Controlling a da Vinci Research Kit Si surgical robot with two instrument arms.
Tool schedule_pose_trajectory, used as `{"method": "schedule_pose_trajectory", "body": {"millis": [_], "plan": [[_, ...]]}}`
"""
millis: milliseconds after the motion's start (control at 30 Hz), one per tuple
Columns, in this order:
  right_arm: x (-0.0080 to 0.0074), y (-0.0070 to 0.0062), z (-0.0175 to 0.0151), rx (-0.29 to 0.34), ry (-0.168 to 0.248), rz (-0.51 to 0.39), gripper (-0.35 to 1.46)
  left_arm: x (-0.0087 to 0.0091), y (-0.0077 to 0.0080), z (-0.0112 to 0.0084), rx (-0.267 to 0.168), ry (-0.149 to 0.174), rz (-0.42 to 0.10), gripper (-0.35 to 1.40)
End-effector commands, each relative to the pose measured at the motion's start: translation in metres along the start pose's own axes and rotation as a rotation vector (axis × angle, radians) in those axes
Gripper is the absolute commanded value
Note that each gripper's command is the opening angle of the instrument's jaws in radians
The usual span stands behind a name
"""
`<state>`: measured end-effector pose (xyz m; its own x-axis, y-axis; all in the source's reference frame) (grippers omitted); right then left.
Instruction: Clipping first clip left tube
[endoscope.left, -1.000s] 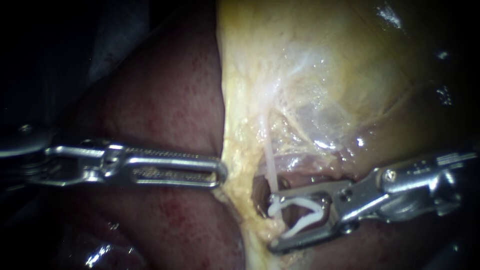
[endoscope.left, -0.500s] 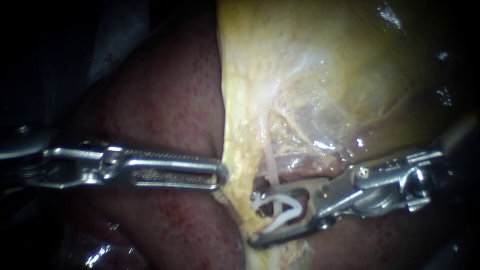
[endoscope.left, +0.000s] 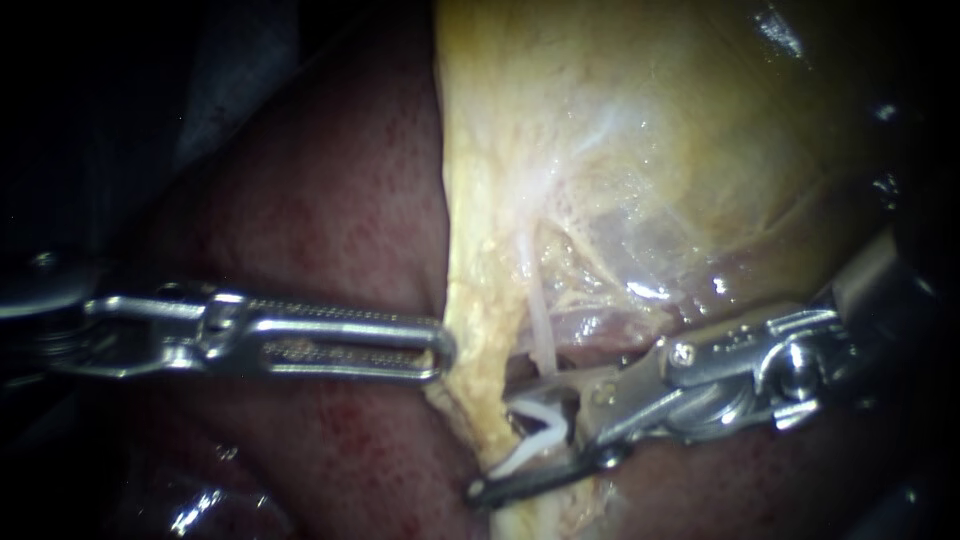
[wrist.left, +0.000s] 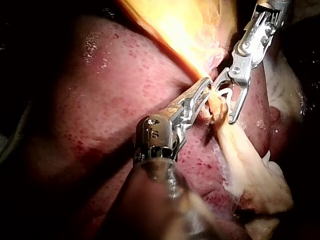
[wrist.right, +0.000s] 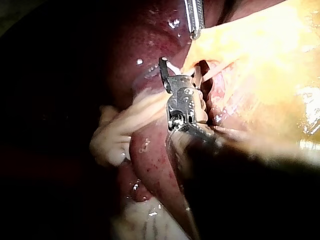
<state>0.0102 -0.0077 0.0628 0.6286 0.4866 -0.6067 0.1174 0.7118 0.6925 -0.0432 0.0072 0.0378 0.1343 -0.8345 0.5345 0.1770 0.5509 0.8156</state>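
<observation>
Right instrument (endoscope.left: 500, 440), shaft from the right: jaws partly apart with a clear gap, both bearing on a white clip (endoscope.left: 530, 412) seated between them in a narrow V. Its lower jaw tip lay against the yellow edge tissue. Its upper jaw sat just at the near end of the tube (endoscope.left: 540, 335).

Tube: thin and pale. It ran from the gallbladder to that upper jaw and went out of sight behind it. Couldn't tell whether it lay inside the clip's legs.

Left instrument (endoscope.left: 438, 350), shaft level from the left: jaws closed together on the yellow edge of the gallbladder (endoscope.left: 620, 150). Its tip was just beside the right instrument's jaws, not touching them.

Left wrist view showed the same grip, with edge tissue bunched at the jaw tips. The right instrument's spread jaws and the clip were just ahead. A pale loose flap (wrist.left: 255, 172) of tissue hung beside those jaws, farther out.

Gallbladder surface ahead of both instruments was yellow, wet and filmy, with thin white strands and glints. Liver (endoscope.left: 330, 200) under the left instrument's jaws was dark red, speckled and glossy. Beyond the tissue everything went dark, and the room could not be made out.
</observation>
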Motion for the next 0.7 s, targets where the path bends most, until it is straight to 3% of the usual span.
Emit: {"method": "schedule_pose_trajectory", "body": {"millis": [33, 600, 700], "plan": [[0.0001, 0.0, 0.0001, 0.0, 0.0, 0.006, 0.51, 0.0, 0.0, 0.0, 0.0, 0.0, 0.0, -0.35], [0.0001, 0.0001, 0.0002, 0.001, 0.001, 0.076, 0.35, 0.0, 0.0, 0.0001, 0.001, 0.0, 0.0, -0.35], [0.0003, 0.0005, -0.0001, 0.002, 0.005, 0.078, 0.17, 0.0, 0.0, 0.0001, 0.0, 0.0, 0.0, -0.35]]}}
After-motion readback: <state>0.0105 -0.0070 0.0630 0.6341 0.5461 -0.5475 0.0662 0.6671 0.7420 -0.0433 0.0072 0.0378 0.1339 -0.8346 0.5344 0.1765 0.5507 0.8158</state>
